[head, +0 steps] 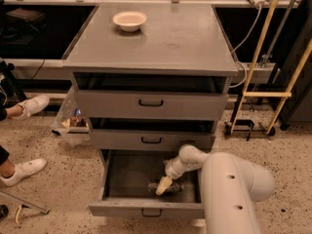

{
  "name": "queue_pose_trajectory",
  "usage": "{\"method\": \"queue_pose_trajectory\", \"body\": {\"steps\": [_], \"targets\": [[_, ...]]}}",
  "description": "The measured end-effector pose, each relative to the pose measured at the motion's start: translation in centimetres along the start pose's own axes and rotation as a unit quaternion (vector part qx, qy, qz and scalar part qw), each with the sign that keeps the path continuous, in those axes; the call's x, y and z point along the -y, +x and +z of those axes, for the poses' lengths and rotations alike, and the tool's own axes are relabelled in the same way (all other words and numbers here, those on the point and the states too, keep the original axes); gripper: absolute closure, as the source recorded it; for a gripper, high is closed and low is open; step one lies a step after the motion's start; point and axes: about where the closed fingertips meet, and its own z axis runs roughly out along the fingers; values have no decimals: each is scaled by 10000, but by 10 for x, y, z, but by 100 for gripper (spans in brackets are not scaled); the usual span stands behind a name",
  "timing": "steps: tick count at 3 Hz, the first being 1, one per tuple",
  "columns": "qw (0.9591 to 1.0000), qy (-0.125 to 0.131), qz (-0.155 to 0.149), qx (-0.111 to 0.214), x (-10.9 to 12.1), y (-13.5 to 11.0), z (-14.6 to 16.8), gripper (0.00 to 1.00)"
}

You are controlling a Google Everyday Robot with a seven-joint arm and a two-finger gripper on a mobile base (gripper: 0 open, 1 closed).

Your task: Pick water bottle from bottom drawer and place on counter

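Robot's tool [163, 185] is down inside the open bottom drawer [146, 209], below the front edge of the table [161, 43], directly over the lying water bottle [175, 187]; whether it is clamped, I cannot tell. The step looks like grasping. Next, I think, it needs a firm hold, then lifting clear of the upper drawers [151, 103].

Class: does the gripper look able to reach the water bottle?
Probably yes: the deep grey bottom drawer stands open, and the gripper is down inside it at the clear plastic water bottle.
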Motion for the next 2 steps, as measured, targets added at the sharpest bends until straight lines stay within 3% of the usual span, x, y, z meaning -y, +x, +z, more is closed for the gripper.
{"method": "queue_pose_trajectory", "body": {"steps": [1, 2], "targets": [[9991, -365, 234, 27, -17, 24, 25, 0], [9988, -413, 270, 58, -17, 26, 32, 0]]}}
